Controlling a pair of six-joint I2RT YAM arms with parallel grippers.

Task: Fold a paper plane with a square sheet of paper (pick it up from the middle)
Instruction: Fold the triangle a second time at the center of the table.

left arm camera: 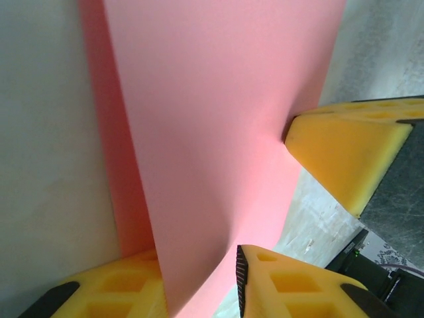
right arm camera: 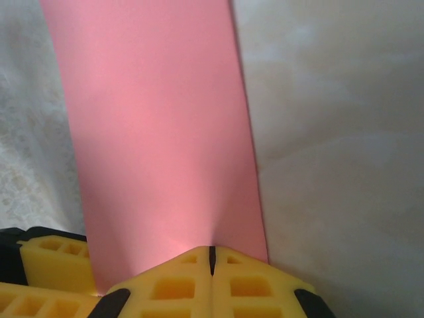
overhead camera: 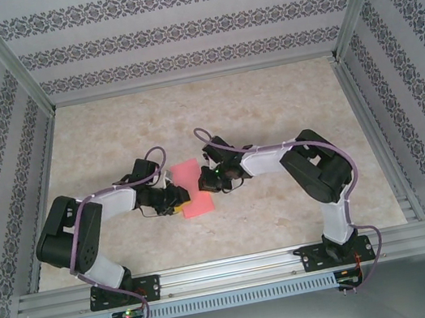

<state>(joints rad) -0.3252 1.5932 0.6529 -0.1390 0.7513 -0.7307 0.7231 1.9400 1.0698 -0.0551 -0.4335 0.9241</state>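
Observation:
The square sheet of paper (overhead camera: 191, 186) is salmon pink and lies mid-table between my two grippers. My right gripper (right arm camera: 212, 255) (overhead camera: 208, 180) is shut on the sheet's right edge, and the sheet (right arm camera: 152, 132) puckers at the pinch. My left gripper (left arm camera: 199, 265) (overhead camera: 177, 201) stands open at the left edge. Its jaws are apart and the sheet (left arm camera: 212, 119) runs slanting up between them, touching the ribbed pad of one finger (left arm camera: 240, 271). A right fingertip (left arm camera: 344, 152) presses the sheet's far edge in the left wrist view. The paper plane is out of view.
The marble-patterned table (overhead camera: 269, 108) is boxed in by patterned walls and metal frame posts. An aluminium rail (overhead camera: 232, 271) runs along the near edge with both arm bases on it. Free tabletop lies behind and to either side of the grippers.

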